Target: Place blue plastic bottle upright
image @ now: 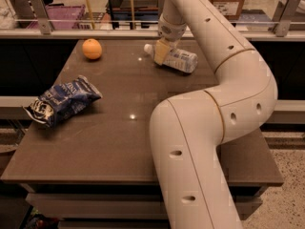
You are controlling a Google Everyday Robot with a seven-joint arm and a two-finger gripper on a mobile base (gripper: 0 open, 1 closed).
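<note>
The blue plastic bottle (180, 60) lies on its side near the far edge of the brown table (124, 137), its white cap pointing left. It is clear with a pale blue-and-white label. My gripper (161, 56) reaches down from the long white arm and sits over the bottle's neck end, right at the bottle. One tan finger (162, 51) shows in front of the bottle.
An orange (92, 48) sits at the table's far left. A dark blue-and-white snack bag (62, 100) lies at the left edge. My white arm (214, 128) covers the table's right side. A railing and shelves stand behind the table.
</note>
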